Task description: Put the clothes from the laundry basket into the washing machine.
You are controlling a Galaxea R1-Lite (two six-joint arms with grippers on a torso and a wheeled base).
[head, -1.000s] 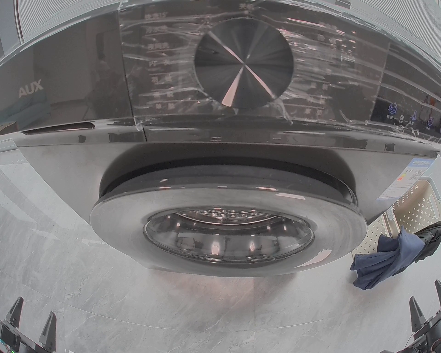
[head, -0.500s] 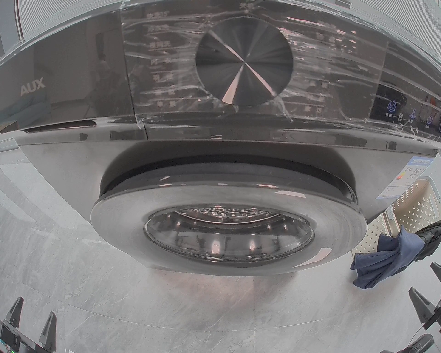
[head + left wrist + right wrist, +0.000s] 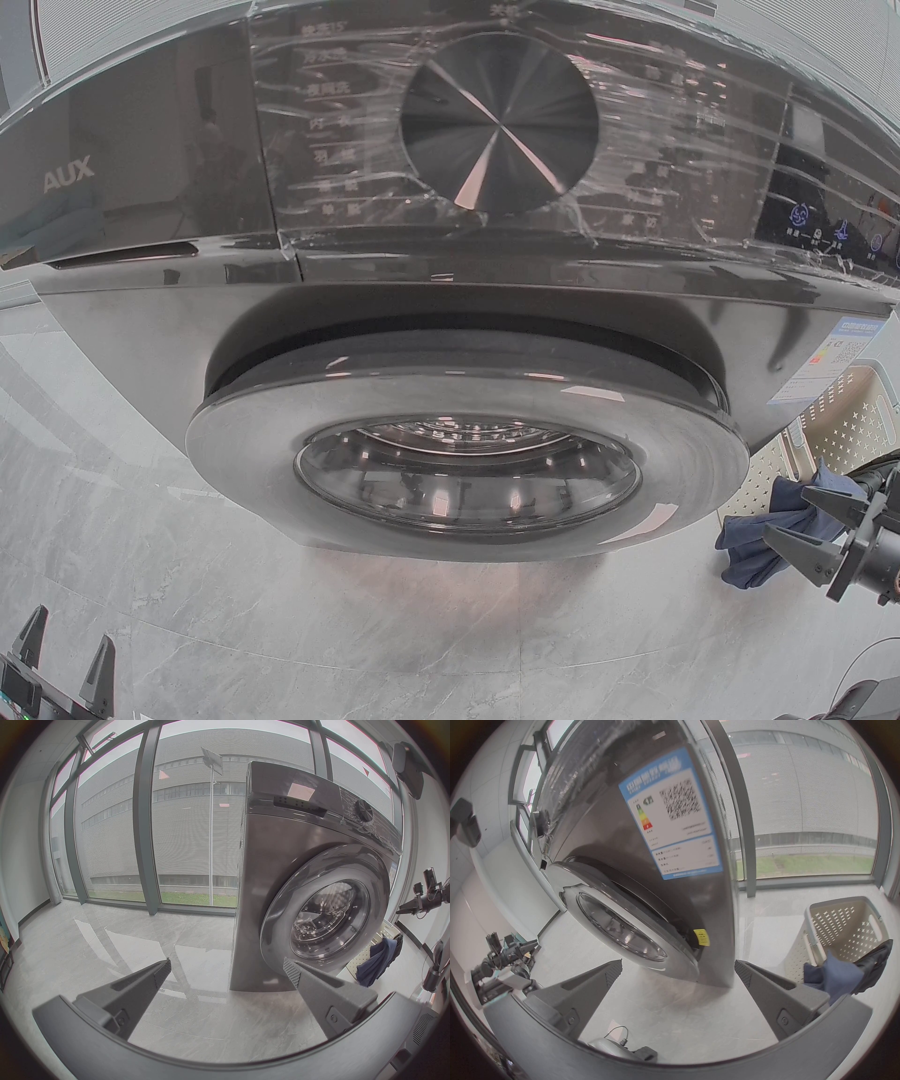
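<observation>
One limp blue cloth over perforated basket.

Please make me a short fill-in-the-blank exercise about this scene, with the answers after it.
The door of the washing machine is ____.
The garment draped over the laundry basket rim is ____.
The right gripper has its fingers ____.
Seen from the robot, the laundry basket stands to the machine's ____.
Answers: shut, blue, open, right.
</observation>
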